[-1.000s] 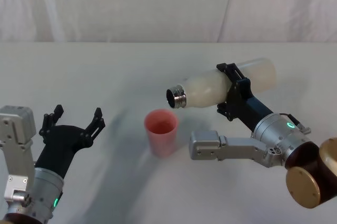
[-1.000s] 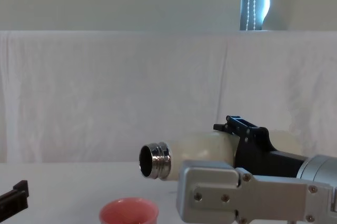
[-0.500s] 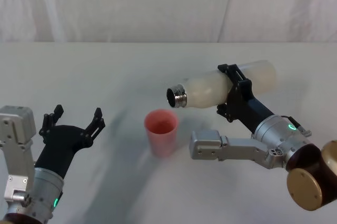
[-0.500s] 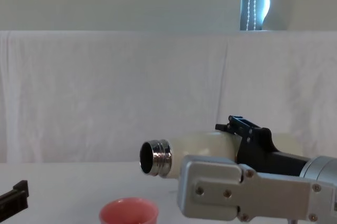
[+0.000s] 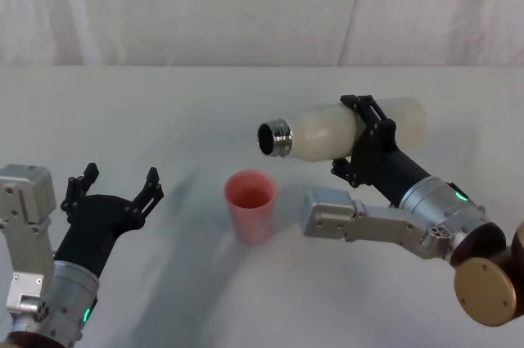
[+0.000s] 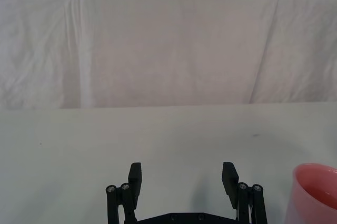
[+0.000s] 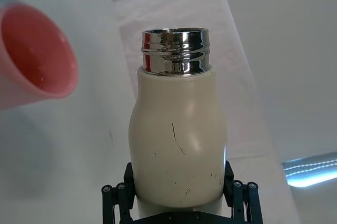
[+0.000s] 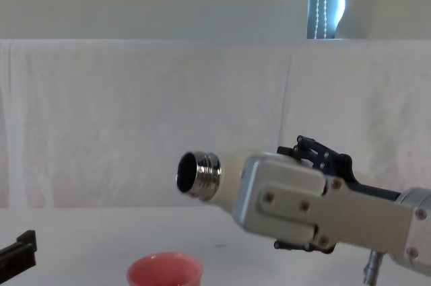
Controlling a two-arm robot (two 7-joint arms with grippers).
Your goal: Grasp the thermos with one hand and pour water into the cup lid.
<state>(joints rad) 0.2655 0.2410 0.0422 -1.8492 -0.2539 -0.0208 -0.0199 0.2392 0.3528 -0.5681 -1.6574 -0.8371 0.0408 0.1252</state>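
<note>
Now, over on the left, the left claw (image 5: 115, 188) is sitting low above the white surface (image 5: 164, 110), its fingers spread wide with nothing between them. Moving toward the middle, the cup lid (image 5: 250, 205) is standing upright on the surface, pink and open at the top. Just above it and to the right, the thermos (image 5: 344, 128) is lying nearly level in the air, its chrome neck (image 5: 274, 137) pointing left, up beyond the cup lid's rim. On the right, the right claw (image 5: 363, 139) is clamping the thermos around its cream body, arm reaching in from the lower right.
</note>
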